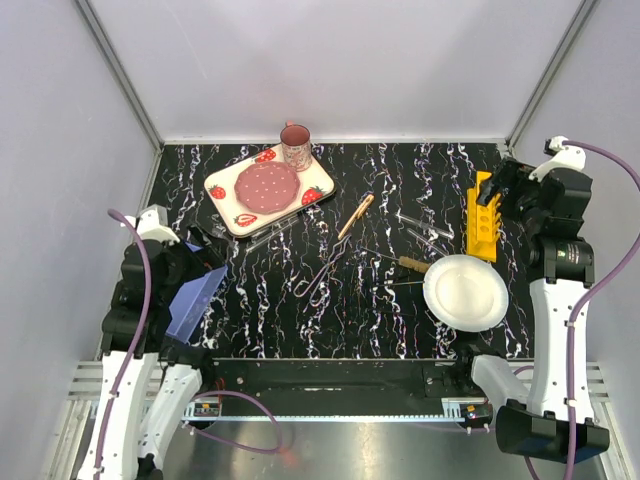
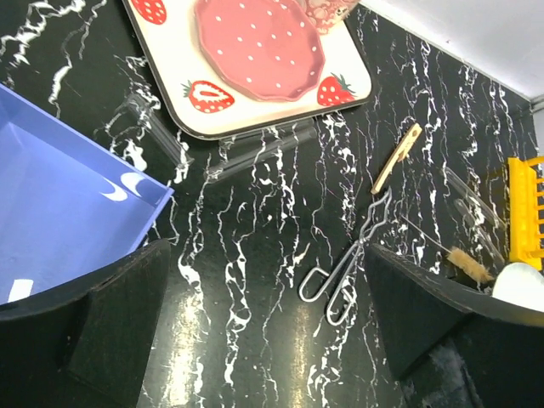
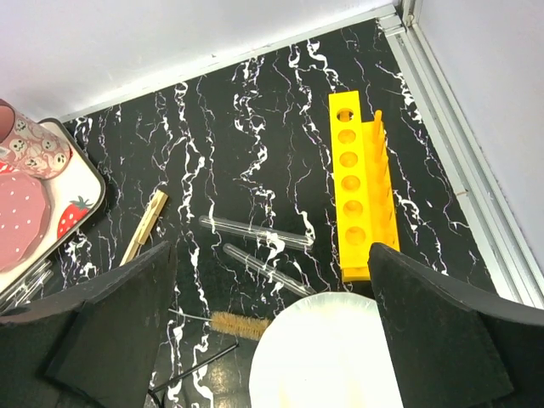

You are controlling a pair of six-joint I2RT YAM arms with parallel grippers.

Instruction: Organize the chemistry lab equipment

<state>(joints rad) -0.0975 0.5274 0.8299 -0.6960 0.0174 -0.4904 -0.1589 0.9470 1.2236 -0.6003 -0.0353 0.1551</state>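
Desk (image 1: 400, 330) shows bare marble along its near edge. Left pincer (image 2: 268, 289) and right pincer (image 3: 272, 280) hang spread apart, gripping nothing. Tray (image 1: 225, 206) sits far-left, yellow rack (image 1: 482, 220) along the right edge. Wire tong (image 2: 360, 248) lies mid-desk; test tubes (image 3: 255, 230) lie between it and the rack.

The left gripper (image 2: 272, 340) and right gripper (image 3: 272, 336) were held aloft, angled downward, jaws spread wide.

Two test tubes (image 3: 255, 231), perhaps, beside yellow rack (image 3: 365, 195).
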